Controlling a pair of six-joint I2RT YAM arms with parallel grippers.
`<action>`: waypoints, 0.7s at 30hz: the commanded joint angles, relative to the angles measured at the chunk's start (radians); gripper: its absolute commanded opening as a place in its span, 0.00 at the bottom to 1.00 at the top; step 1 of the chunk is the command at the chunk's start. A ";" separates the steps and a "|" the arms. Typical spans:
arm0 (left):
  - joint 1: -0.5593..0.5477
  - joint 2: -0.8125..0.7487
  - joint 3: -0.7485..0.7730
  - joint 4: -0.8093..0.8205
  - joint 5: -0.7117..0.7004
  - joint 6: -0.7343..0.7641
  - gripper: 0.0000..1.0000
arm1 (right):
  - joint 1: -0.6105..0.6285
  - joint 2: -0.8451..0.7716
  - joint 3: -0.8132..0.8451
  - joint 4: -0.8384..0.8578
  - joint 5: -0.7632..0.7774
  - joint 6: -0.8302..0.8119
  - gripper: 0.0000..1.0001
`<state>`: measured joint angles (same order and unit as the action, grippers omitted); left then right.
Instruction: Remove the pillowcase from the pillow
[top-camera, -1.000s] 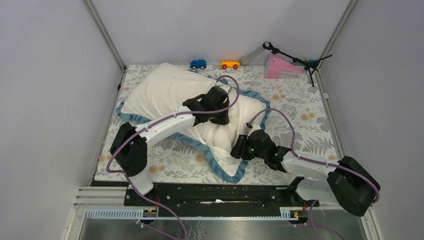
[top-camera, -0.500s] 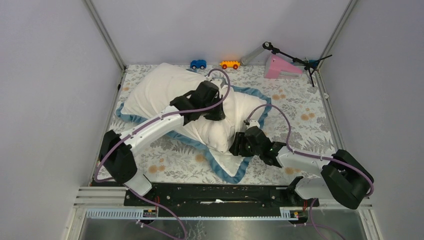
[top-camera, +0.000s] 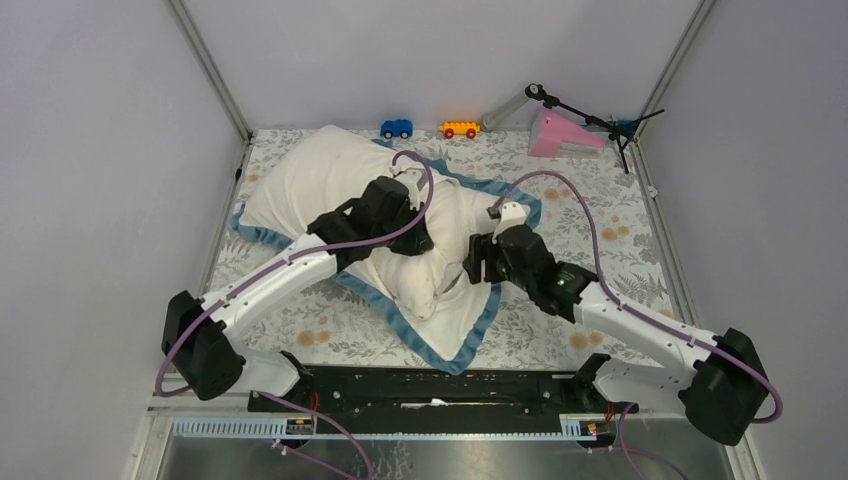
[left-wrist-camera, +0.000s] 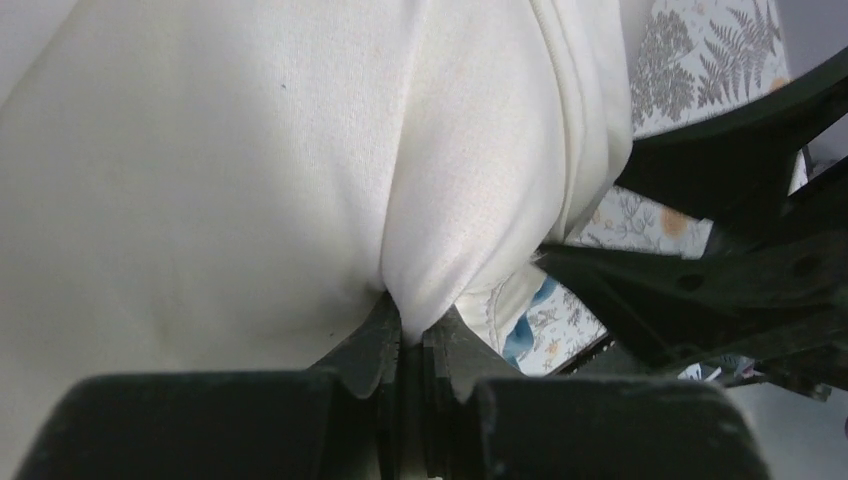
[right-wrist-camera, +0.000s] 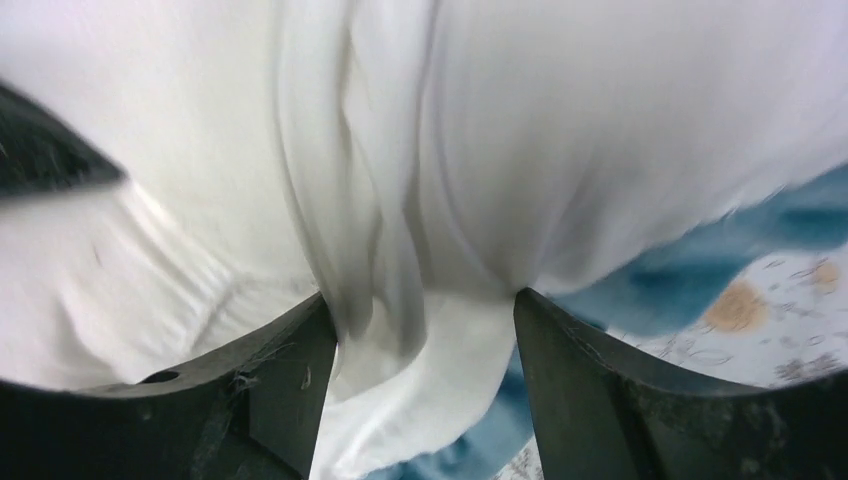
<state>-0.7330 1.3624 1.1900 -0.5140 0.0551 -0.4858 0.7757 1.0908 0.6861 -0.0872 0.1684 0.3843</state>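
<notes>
Pillow removal, grip stage. The pillow (top-camera: 320, 180) is a plump, soft and light cushion that dents and bunches wherever it is pinched, so only a gathered fold gives a firm hold. The pillowcase (top-camera: 452, 330) is thin, limp cloth that will slide, drape and snag rather than keep its shape. It is best taken at its blue-edged rim, well away from the filling. The left end effector (left-wrist-camera: 410, 335) is shut tight on a fold of cream-white fabric, judged to be the pillow's own skin. The bulk of the cushion swells directly ahead of and above its jaws. The right end effector (right-wrist-camera: 422, 298) stands wide, with a loose pleat of white pillowcase cloth hanging between its jaws and nothing clamped. The blue edging lies just beyond, to its right. From above, both end effectors meet over the middle of the bundle on the desk (top-camera: 610, 200), near each other but apart.
</notes>
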 joint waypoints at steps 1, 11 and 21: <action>0.019 -0.033 -0.008 0.046 0.015 0.021 0.00 | -0.010 0.063 0.132 -0.088 0.134 -0.092 0.70; 0.009 -0.080 -0.007 -0.014 -0.050 0.035 0.00 | -0.099 0.121 0.122 -0.083 0.470 0.012 0.29; 0.008 -0.174 -0.031 -0.074 -0.051 0.049 0.00 | -0.391 0.138 0.062 0.031 0.217 0.073 0.19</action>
<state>-0.7361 1.2877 1.1675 -0.4973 0.0643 -0.4698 0.5163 1.2129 0.7612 -0.0677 0.3290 0.4614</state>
